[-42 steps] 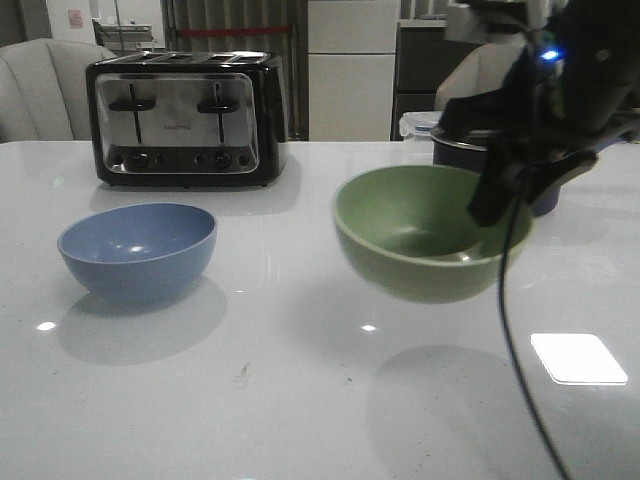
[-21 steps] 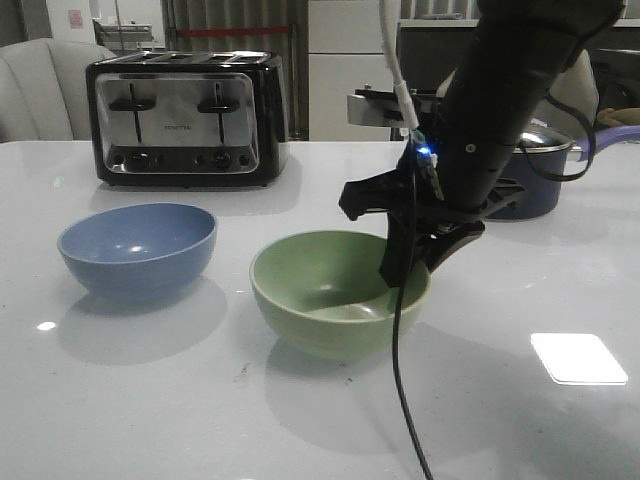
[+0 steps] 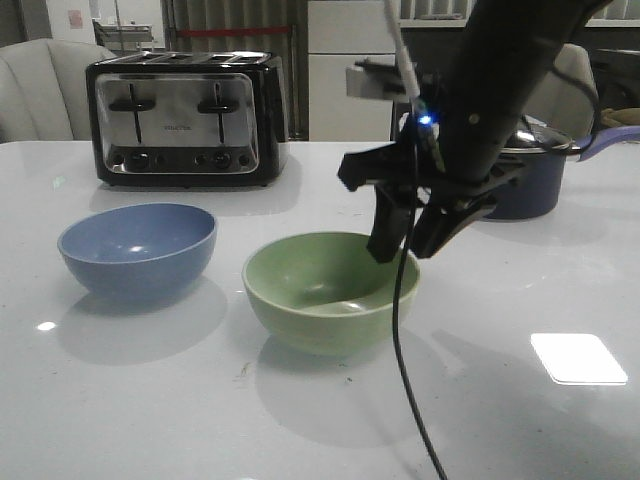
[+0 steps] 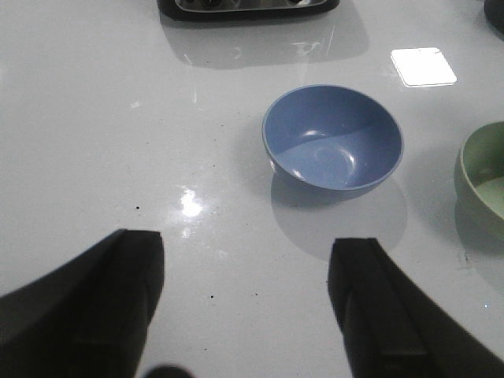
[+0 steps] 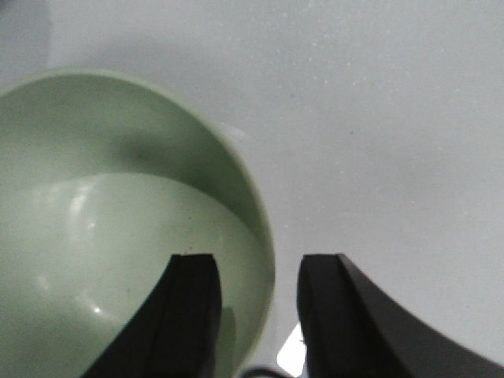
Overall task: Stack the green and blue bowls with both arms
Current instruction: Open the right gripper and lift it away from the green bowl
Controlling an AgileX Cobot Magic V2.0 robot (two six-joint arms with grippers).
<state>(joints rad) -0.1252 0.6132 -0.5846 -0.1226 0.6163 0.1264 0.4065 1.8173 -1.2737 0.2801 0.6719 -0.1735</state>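
Note:
The green bowl (image 3: 320, 290) stands upright on the white table near the middle. The blue bowl (image 3: 137, 250) sits to its left, a short gap between them. My right gripper (image 3: 405, 248) is opening at the green bowl's right rim, its fingers astride it. In the right wrist view its gripper (image 5: 256, 264) has one finger over the inside of the green bowl (image 5: 102, 220) and one outside. My left gripper (image 4: 246, 240) is open and empty over bare table, short of the blue bowl (image 4: 332, 138), with the green bowl (image 4: 484, 169) at the frame's edge. The left arm is outside the front view.
A black and chrome toaster (image 3: 185, 118) stands at the back left. A dark lidded saucepan (image 3: 530, 175) with a blue handle sits behind my right arm. A thin black cable (image 3: 405, 350) hangs from that arm down in front of the green bowl.
My right arm brought the green bowl down and to the left and set it on the table beside the blue bowl. Its fingers have since let go.

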